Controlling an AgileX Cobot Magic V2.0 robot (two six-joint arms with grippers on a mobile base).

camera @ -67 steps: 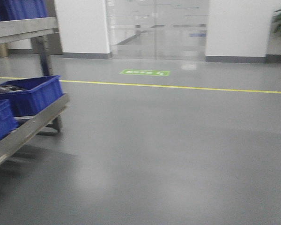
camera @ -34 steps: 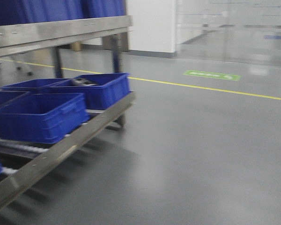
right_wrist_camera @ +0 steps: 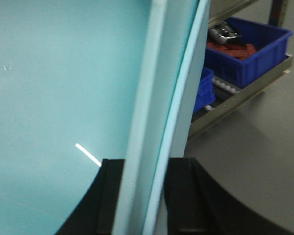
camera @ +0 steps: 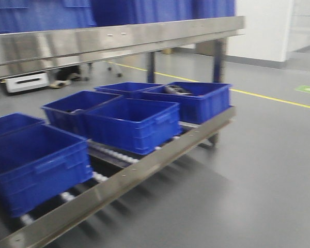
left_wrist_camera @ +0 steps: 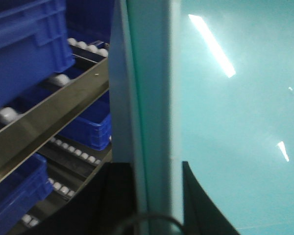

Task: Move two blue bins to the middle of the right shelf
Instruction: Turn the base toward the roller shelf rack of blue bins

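Several blue bins sit on the low roller shelf (camera: 144,168) in the front view: one at the middle (camera: 132,124), one at the near left (camera: 36,163), one at the far end (camera: 191,101) with dark items inside. More blue bins (camera: 144,9) fill the upper level. Which two the task means cannot be told. My left gripper (left_wrist_camera: 159,171) is closed on the rim of a glossy teal bin (left_wrist_camera: 235,122), beside the shelf's bins (left_wrist_camera: 24,44). My right gripper (right_wrist_camera: 144,166) is closed too; the bin's pale rim is between its fingers. Both hold this bin.
The steel shelf's upper rail (camera: 119,39) spans the front view, with posts (camera: 217,51) at its right end. Grey floor (camera: 258,170) with a yellow line (camera: 279,101) lies to the right. A bin with red and dark items (right_wrist_camera: 250,49) shows in the right wrist view.
The front view has swung left: the shelf and its bins now fill the left and middle of the picture, and the glass doors and green floor mark have slid off to the right.
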